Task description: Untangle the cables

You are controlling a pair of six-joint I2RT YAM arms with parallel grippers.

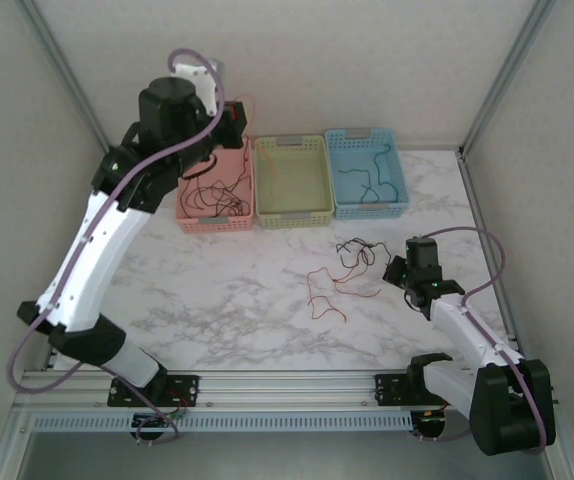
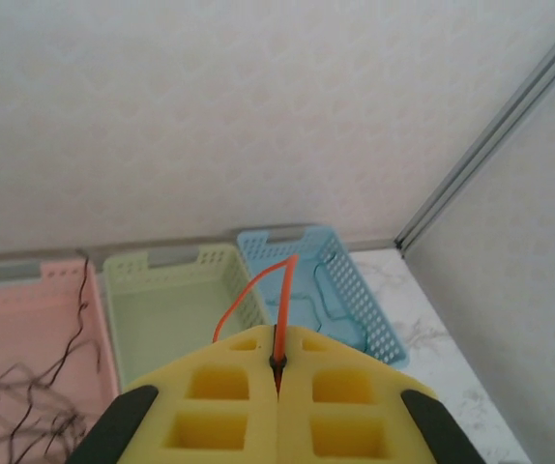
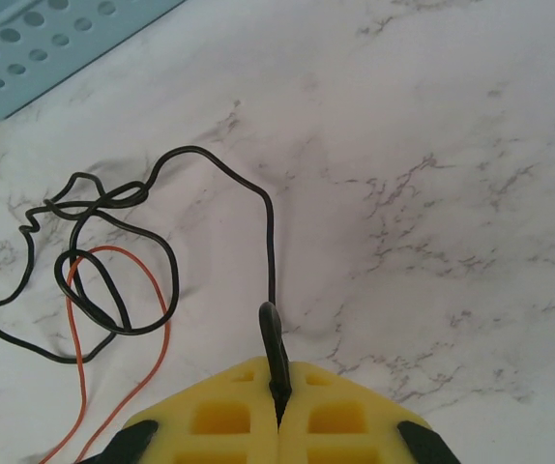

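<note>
Left wrist view: the left gripper (image 2: 277, 375) has its yellow foam-padded fingers (image 2: 215, 406) clenched together on a hair-thin orange wire (image 2: 283, 290). The wire rises from the seam toward twelve o'clock and loops back down at eleven. Beyond it three perforated plastic baskets stand in a row. A pink basket (image 2: 16, 271) at nine o'clock holds loose thin black wires (image 2: 26, 411), a pale green basket (image 2: 166, 329) sits in the middle, and a light blue basket (image 2: 369, 309) is at one o'clock.

In the right wrist view, the right gripper (image 3: 277, 401) is likewise pinched shut, on a thin black wire (image 3: 271, 251). That wire climbs to twelve o'clock, then bends toward ten into a knot of black loops (image 3: 94, 251) crossed by a thin red wire (image 3: 166, 319). All of it lies on the white marble-patterned tabletop (image 3: 432, 145).

In the top view, the left gripper sits high over the pink basket's back right corner. The right gripper is low, at three o'clock of the tangle on the table.

The job looks partly done. Black wires are in the pink basket, a dark wire (image 1: 367, 188) lies in the blue one, and the orange wire is lifted free. The green basket looks empty. What is left is the black-and-red knot, which has yet to be pulled apart.
</note>
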